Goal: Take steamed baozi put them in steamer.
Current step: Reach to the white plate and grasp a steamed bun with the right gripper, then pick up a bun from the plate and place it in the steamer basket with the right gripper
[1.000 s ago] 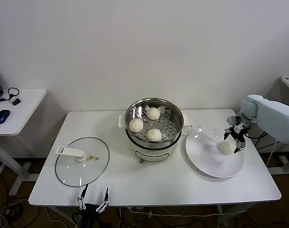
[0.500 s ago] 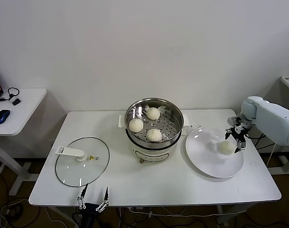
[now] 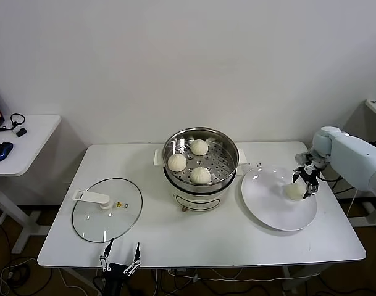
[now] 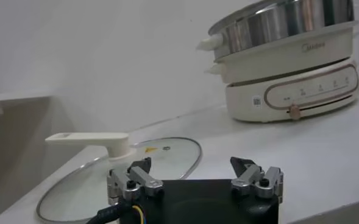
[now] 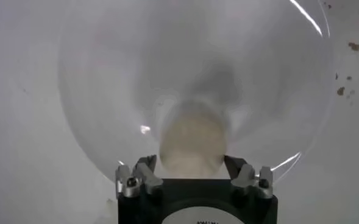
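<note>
In the right wrist view the right hand [image 5: 191, 167] hides the near side of a blurred baozi [image 5: 191, 143], so finger contact cannot be told. The plate [image 5: 106, 79] is blurred. In the left wrist view the picture's edge crops the steamer [image 4: 289, 24] and lid [image 4: 100, 176].

A grey brand word is showing on the front of the white cooker base [image 4: 292, 85] in the left wrist view, just under its upper rim; it is looking like "Midea", though the letters are small. Lower on the same front, a small square code label is sitting beside a row of tiny marks above the control knob [image 4: 294, 111], and these are staying too small to read. On the glass lid [image 3: 107, 209], a small yellow warning triangle is showing near the white handle, its symbol not being legible.
</note>
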Motion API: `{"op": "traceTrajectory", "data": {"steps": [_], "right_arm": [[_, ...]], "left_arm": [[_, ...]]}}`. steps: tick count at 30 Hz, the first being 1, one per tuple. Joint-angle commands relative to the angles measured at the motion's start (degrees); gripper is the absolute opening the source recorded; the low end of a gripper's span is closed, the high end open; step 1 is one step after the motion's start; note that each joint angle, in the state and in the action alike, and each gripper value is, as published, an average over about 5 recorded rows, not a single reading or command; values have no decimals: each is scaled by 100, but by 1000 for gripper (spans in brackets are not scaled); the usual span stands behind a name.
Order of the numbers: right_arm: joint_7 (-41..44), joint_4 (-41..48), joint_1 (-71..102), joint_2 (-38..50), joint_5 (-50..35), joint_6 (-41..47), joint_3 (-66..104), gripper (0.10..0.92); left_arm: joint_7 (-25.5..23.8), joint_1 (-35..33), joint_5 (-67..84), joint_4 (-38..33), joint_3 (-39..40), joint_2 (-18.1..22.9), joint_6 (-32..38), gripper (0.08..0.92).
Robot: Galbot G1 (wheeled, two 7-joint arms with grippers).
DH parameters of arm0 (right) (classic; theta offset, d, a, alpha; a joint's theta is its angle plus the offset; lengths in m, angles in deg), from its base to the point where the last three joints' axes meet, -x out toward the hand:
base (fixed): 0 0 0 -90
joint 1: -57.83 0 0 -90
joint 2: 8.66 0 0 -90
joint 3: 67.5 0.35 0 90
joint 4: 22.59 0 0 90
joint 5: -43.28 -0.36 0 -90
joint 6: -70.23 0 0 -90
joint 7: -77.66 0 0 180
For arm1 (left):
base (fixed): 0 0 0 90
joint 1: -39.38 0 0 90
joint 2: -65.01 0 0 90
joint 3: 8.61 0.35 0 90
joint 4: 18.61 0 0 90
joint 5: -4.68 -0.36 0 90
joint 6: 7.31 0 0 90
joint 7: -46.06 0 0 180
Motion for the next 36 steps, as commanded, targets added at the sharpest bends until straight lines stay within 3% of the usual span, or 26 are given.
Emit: {"op": "traceTrajectory", "data": {"steps": [1,6,18,26,36], "right_arm": [[7,89,88,-39,60,-31,178,719],[0,69,82,-39,55,-38,212,651],[102,-804,-1039,355,-520,-29,-845,620],[171,-1473,-2731,443,-1949,170,-2445,620],[-499,-3645,-4710,346,-3652,1675,-3853,628]], "left_arm": [[1,-2,4,1,0,41,4,823],[1,-13,5,-26,-7,38,4,823],[12,-33,0,-31,19,19,6,823],[15,-45,-1,-67,57,18,4,823],[9,-66,-28,-71,121,24,8,823]]}}
